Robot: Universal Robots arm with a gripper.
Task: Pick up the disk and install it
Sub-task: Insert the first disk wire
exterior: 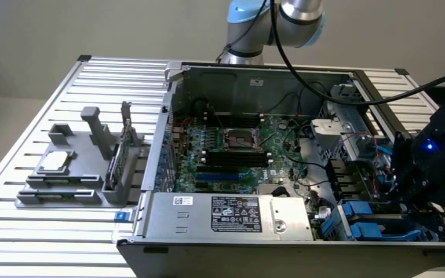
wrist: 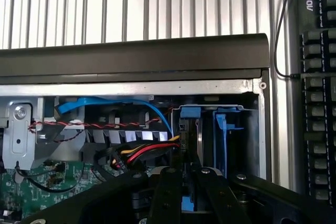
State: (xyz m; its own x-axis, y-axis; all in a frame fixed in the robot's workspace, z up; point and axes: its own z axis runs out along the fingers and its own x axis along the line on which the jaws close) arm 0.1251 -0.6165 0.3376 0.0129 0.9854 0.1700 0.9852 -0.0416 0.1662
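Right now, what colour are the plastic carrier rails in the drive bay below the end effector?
Blue plastic carrier rails, clearest in the wrist view.

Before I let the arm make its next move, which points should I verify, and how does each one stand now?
1. gripper at the drive bay: ok.
2. Hold on the disk: its blue part sits between the closed-in fingers: ok.
3. Disk fully seated in the bay: cannot tell.
4. Path free of wires: the red, yellow and black cable bundle lies right beside the bay: not ok.
5. smaller silver drive lying on the grey holder: ok.
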